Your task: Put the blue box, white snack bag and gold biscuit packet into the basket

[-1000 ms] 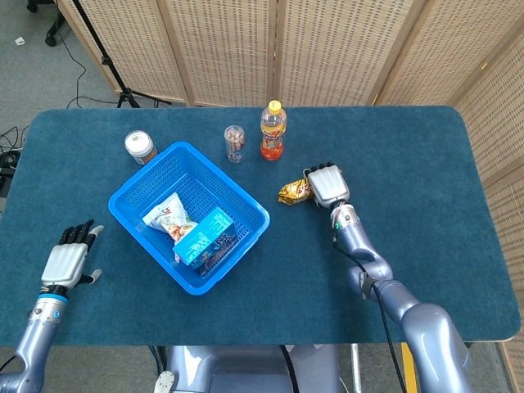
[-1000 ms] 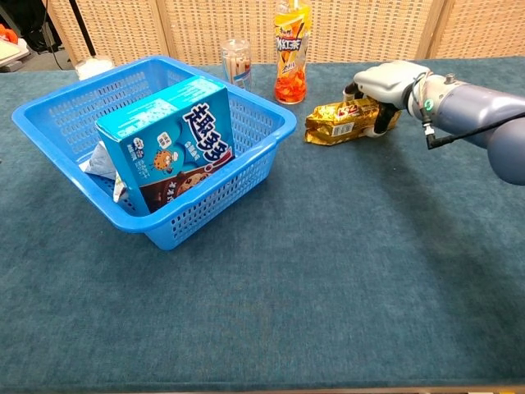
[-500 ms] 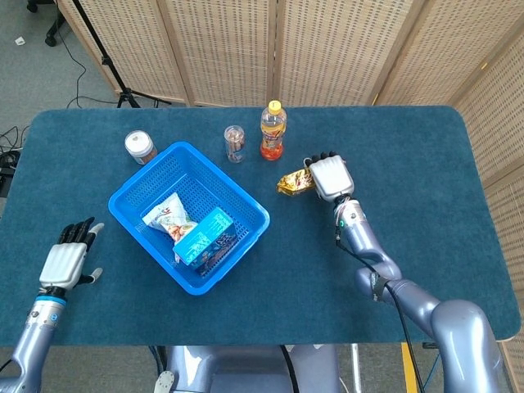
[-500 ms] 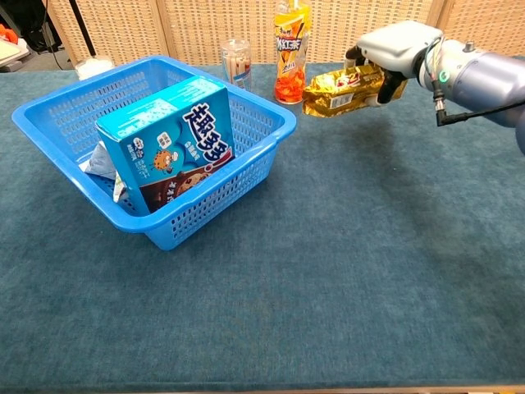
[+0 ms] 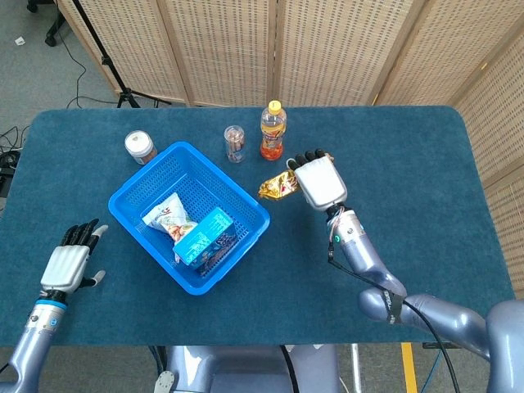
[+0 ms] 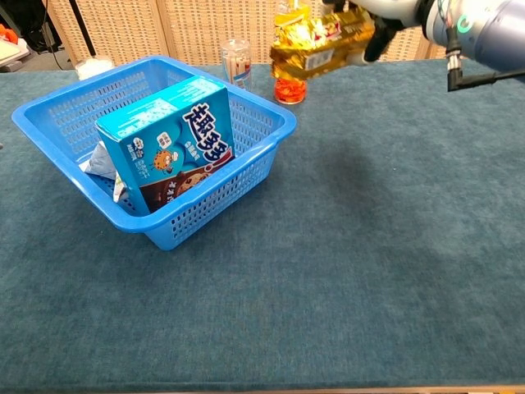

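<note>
The gold biscuit packet is gripped aloft by the right hand, right of the basket, clearing its rim; the left hand lies open.

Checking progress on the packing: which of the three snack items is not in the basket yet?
The gold biscuit packet: the right hand holds it in the air beside the basket, while the blue box and white snack bag lie inside.

Right hand holds gold biscuit packet above the table.
</note>
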Robot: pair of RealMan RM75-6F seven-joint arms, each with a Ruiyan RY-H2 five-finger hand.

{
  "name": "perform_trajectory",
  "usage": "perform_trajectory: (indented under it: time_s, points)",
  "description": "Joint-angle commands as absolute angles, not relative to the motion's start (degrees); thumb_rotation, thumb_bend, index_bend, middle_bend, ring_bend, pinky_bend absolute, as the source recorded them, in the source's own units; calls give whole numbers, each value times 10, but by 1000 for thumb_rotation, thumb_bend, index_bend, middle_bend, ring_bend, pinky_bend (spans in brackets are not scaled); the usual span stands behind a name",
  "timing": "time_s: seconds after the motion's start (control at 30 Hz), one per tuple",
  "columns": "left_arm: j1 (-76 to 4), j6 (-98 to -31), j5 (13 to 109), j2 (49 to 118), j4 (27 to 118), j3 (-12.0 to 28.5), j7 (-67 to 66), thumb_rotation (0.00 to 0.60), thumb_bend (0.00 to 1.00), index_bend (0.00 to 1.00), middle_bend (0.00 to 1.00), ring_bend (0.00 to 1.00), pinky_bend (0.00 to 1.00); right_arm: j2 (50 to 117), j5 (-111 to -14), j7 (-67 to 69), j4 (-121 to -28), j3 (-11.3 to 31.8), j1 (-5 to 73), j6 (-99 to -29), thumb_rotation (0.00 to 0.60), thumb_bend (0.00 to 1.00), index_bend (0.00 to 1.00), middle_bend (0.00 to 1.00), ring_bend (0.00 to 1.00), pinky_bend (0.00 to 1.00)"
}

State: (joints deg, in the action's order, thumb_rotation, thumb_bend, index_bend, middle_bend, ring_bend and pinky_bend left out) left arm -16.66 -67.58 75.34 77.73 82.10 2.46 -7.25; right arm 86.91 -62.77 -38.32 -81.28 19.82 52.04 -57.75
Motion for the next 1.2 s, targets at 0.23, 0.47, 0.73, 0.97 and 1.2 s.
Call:
perform_trajectory:
  time_s: [0.23, 0.47, 0.73, 0.97, 1.2]
  points:
    - [-163, -687, 771, 767, 837, 19, -62, 600, 247, 0, 0, 0, 0, 820, -567, -531, -1009, 213, 536, -659, 600, 388, 597, 376, 342, 483]
    - [-165, -677, 770, 763, 840, 17, -57, 600, 246, 0, 0, 0, 0, 852, -541, -576, -1033, 215, 577, -669, 600, 388, 597, 376, 342, 494]
    - [-170, -662, 761, 765, 829, 19, -50, 600, 246, 0, 0, 0, 0, 914, -523, -586, -1000, 206, 625, -660, 600, 388, 597, 376, 342, 505]
    - [-171, -656, 754, 767, 824, 22, -49, 600, 247, 0, 0, 0, 0, 957, -512, -575, -960, 198, 652, -648, 600, 388, 597, 376, 342, 505]
    - [-173, -653, 752, 768, 821, 22, -48, 600, 246, 0, 0, 0, 0, 987, -514, -559, -935, 189, 667, -641, 600, 386, 597, 376, 342, 505]
